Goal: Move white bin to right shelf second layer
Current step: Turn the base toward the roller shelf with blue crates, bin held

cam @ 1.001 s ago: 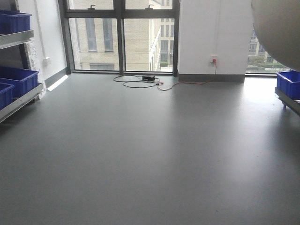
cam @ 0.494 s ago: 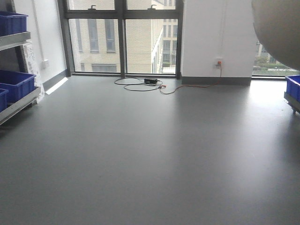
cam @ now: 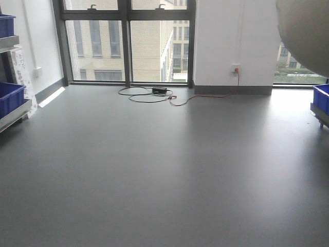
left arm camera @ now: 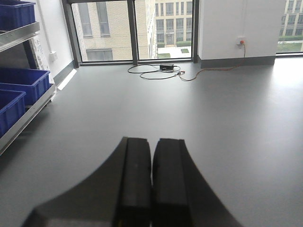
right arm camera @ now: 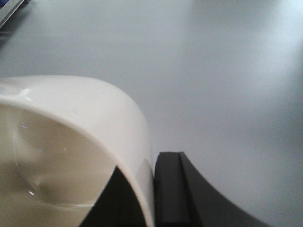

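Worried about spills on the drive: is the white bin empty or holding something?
Empty as far as shown: the white bin has a bare, glossy inside.

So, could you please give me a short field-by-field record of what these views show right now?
white bin: held clear of the grey floor, on no shelf
right end effector: shut on the bin's wall, one finger inside, one outside
left end effector: shut, empty
blue crates: on the steel rack at left
cables: lying on the floor by the windows
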### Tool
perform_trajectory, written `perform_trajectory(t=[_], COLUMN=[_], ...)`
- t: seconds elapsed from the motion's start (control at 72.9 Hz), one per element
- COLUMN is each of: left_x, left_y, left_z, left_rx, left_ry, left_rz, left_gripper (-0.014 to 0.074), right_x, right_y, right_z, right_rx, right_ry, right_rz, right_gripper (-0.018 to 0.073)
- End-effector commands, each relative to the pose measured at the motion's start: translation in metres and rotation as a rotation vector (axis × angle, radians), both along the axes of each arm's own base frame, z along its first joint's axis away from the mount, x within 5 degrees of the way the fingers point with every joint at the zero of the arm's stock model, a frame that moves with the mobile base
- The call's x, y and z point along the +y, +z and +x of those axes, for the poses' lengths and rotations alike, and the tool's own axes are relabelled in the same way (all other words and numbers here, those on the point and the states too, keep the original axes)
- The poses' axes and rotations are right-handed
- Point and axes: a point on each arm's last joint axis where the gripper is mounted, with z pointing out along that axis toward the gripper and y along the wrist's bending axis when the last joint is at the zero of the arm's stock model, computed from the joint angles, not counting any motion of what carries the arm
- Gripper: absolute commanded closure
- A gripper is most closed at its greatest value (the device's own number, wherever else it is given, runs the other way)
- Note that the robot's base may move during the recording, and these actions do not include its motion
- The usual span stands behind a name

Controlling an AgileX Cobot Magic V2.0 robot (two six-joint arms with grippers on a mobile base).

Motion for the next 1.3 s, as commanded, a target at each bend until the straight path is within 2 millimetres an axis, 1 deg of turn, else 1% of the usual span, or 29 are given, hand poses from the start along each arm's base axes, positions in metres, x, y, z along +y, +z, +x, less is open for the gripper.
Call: perform_trajectory(t=[0.0, 1.289], left_x=[-0.0004, -0.0004], left_y=[-0.0037, -0.0037], left_z=[0.0007, 0.0007], left_rx=[-0.064, -0.064], left_ry=[-0.006, -0.006], left_rz=[-0.011, -0.011], left_gripper=[0.0512, 0.0512], right_x=[-0.0002, -0.0002], right_y=[0.0186, 0.0186], right_z=[0.0023, 0.0023], right_rx=[-0.133, -0.133], right_ry=[-0.002, -0.002], right_rz=[0.02, 0.02], right_gripper=[0.0504, 0.0504])
